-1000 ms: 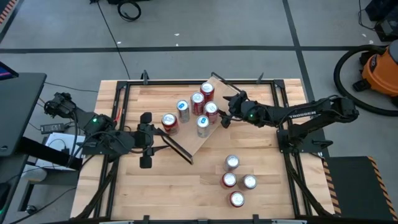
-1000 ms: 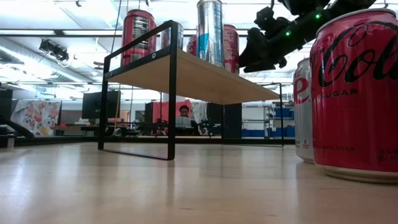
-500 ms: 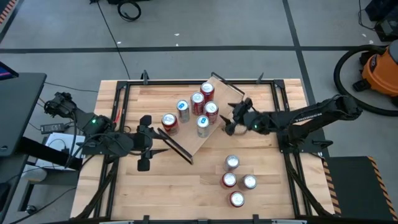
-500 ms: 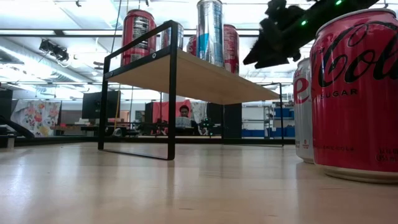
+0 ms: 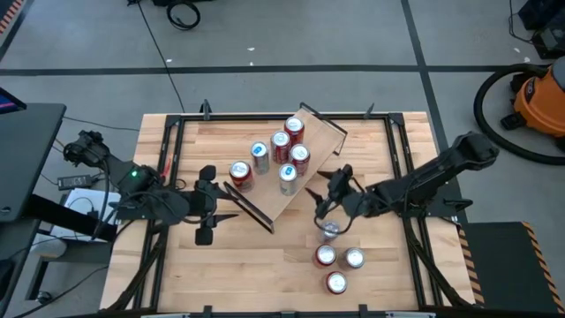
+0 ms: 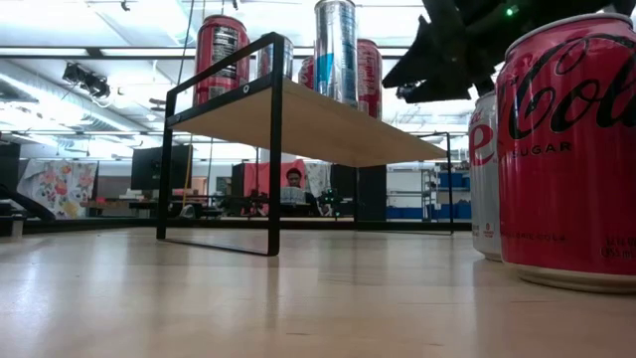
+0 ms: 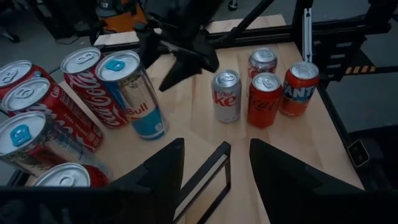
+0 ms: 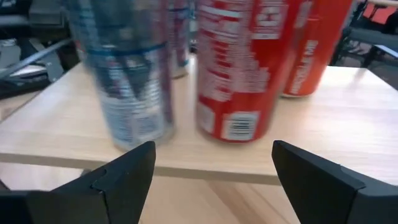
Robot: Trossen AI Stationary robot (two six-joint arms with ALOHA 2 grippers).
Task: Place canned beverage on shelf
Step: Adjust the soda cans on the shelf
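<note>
Six cans (image 5: 281, 141) are standing on the shelf (image 5: 311, 174) lying diagonally across the table (image 5: 256, 265), while four more cans (image 5: 336, 256) are sitting clustered on the tabletop toward its front, a little right of the middle.

Blurred cans (image 8: 239, 68) run past the right wrist view's edge.

Glossy metal cans (image 5: 288, 179); matt light-wood shelf (image 5: 305, 172), black metal frame; slatted wooden table (image 5: 265, 265)
</note>
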